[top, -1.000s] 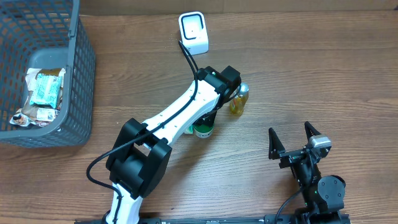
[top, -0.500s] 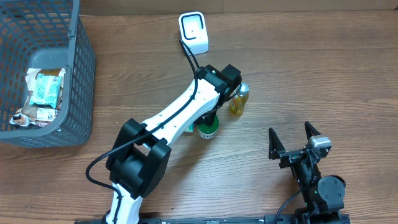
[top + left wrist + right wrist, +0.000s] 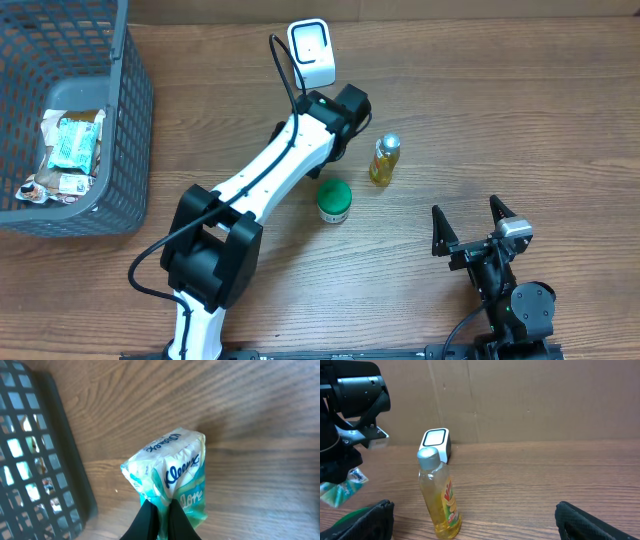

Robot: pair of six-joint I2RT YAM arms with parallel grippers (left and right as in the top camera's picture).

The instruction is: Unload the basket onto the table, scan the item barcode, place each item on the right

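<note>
Left end effector (image 3: pixel 157 519) is being shown pinching a Kleenex pack (image 3: pixel 170 477) in its wrist view; overhead, the pack is being hidden by the arm (image 3: pixel 270 180). Right end effector (image 3: pixel 467 214) is being held wide.

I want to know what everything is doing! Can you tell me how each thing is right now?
left gripper: shut on the tissue pack
tissue pack: pinched at one end, held up
right gripper: open, holding nothing
bottle: standing upright, cap on
green jar: standing on the table, lid on
scanner: standing upright, nothing in front of it yet
basket: has packets inside
</note>
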